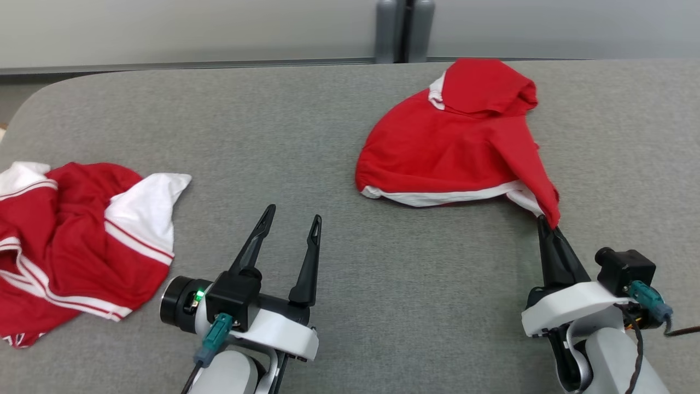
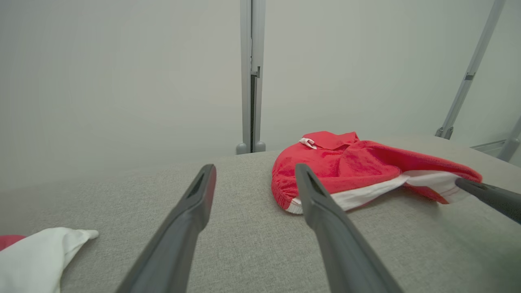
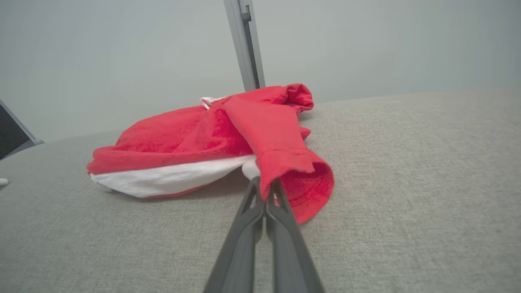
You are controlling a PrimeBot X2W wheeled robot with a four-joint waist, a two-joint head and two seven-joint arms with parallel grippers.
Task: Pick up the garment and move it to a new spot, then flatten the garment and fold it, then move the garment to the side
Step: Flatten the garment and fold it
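Pinching the near end of the garment between the tight-shut fingers of the right gripper, for a firm hold to lift by. Leaving the rest bunched on the table, over on the right side. Waiting with the left gripper spread wide and empty, likely to help with the flattening. Keeping well apart from the other clothes at the left.

On the table in front of you, the garment lies to your right with the right gripper touching its near corner, a second cloth lies far left, and the left gripper sits between them.
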